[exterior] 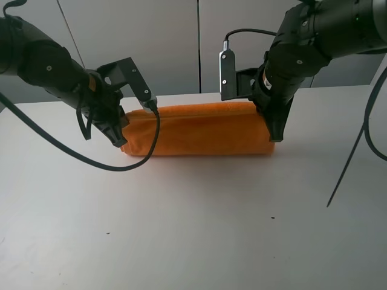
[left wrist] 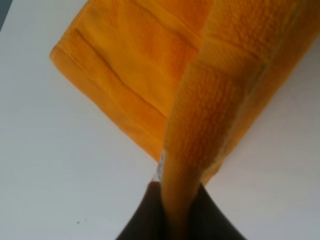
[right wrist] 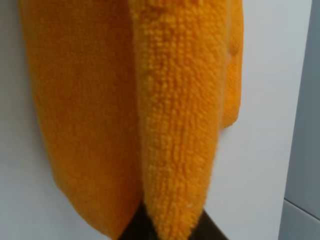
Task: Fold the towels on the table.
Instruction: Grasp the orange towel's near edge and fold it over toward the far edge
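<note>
The orange towel point(exterior: 199, 130) lies as a long band close to the far edge of the tabletop point(exterior: 193, 241). It is placed roughly midway between the left and right edges and well apart from the near edge. Its length runs parallel to the far edge, and one layer is doubled over another along the band.

The left end of the band is pinched by the left end effector point(exterior: 118, 136). In the left wrist view a raised ridge of cloth is held between the dark fingers point(left wrist: 142, 222), which are pressed against it from both sides, while the rest of the cloth is spread flat on the white surface.

The right end is pinched by the right end effector point(exterior: 272, 132). In the right wrist view a thick fold of terry is clamped between its fingers point(right wrist: 131, 227).

A small pale patch point(left wrist: 160, 169) is seen at the cloth's edge just beside the left fingers. It may be a label, but it is too blurred to be read.

A black cable point(exterior: 156, 136) from the left arm is draped across the towel's left end. A few dark specks point(exterior: 271, 217) are scattered nearer the near edge.
</note>
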You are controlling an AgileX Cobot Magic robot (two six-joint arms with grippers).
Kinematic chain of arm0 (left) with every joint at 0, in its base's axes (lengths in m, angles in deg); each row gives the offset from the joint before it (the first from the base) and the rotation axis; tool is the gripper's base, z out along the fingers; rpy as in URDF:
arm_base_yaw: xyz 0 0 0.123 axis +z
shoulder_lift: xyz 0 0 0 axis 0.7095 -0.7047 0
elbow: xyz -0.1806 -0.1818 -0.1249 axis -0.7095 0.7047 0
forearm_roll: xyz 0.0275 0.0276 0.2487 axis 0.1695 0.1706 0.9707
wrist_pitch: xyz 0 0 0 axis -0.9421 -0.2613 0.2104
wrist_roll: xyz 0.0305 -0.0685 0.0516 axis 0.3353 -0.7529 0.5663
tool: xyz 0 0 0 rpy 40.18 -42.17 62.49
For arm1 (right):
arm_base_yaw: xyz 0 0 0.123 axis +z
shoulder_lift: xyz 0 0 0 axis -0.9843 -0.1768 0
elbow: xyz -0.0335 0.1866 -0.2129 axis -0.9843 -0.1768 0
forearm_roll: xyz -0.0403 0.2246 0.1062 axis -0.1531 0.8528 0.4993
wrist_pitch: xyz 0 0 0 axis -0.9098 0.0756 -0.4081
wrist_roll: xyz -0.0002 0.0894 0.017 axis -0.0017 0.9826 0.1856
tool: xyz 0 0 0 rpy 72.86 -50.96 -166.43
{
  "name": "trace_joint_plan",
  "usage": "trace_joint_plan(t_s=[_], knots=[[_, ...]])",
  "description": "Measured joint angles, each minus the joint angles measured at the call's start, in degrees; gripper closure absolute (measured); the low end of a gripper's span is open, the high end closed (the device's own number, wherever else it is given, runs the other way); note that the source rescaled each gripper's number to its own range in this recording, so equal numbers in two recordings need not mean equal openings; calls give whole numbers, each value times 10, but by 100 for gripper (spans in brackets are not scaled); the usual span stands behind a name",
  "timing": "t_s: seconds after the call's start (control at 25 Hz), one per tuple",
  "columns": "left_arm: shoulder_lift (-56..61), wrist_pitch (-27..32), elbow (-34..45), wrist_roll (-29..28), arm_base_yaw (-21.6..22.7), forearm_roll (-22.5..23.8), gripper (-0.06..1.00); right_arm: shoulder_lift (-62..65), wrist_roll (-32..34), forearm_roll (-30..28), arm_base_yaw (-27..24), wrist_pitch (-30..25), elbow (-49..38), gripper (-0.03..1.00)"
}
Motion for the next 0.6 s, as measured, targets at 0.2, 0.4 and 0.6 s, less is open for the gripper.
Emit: trace_joint_plan(t_s=[0.2,0.4,0.6], knots=[[-34,-11,-48,-15,6,16,94,-3,0,-5,-22,26,0,97],[-71,-18,-84,-17,7,30,94,-28,1,-26,-41,51,1,97],[-111,-28,-117,-42,8,63,94,-52,25,-61,-57,91,1,97]])
